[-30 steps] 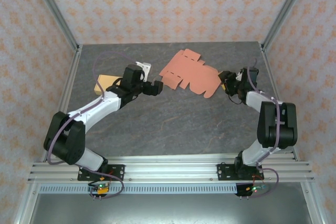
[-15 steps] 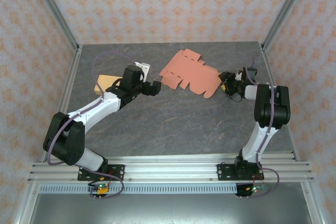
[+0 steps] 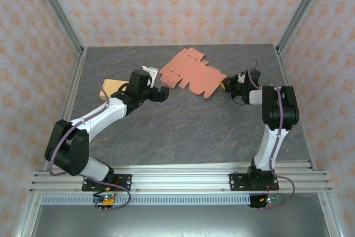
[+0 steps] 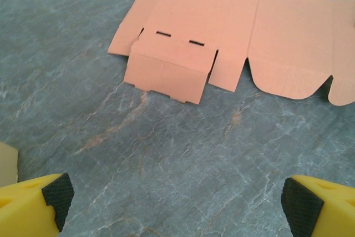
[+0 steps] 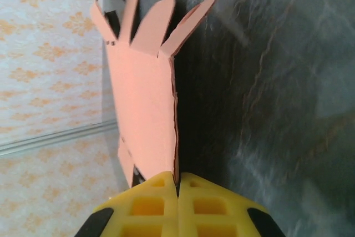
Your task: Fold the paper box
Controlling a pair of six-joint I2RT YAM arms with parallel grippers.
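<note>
Change since a second ago: from above, I see the paper box (image 3: 191,73) has slid left and a little farther back. The right tool (image 3: 226,85) has followed it leftward and closed.
Top view, box: it lies unfolded at the far middle of the worktop (image 3: 183,131), with its right end meeting the right tool.
Top view, left tool: the left tool (image 3: 162,94) sits just near-left of the sheet's left flaps. I cannot tell from here whether they touch. A tan block (image 3: 108,88) lies at the far left behind that arm.
Left wrist view, left tool: the left tool (image 4: 177,199) has its jaws spread wide, one dark pad in each lower corner. Nothing is between them except bare worktop (image 4: 111,115).
Left wrist view, box: the paper box (image 4: 222,26) lies flat beyond the fingers and apart from them, with a slotted flap nearest me.
Right wrist view, right tool: the right tool (image 5: 177,184) is pinched tight on the edge of the paper box (image 5: 147,98).
Right wrist view, box: I see the sheet nearly edge-on, running away from the fingers with its tabs fanned at the far end. The patterned wall (image 5: 44,54) is on one side and the worktop (image 5: 277,81) on the other.
</note>
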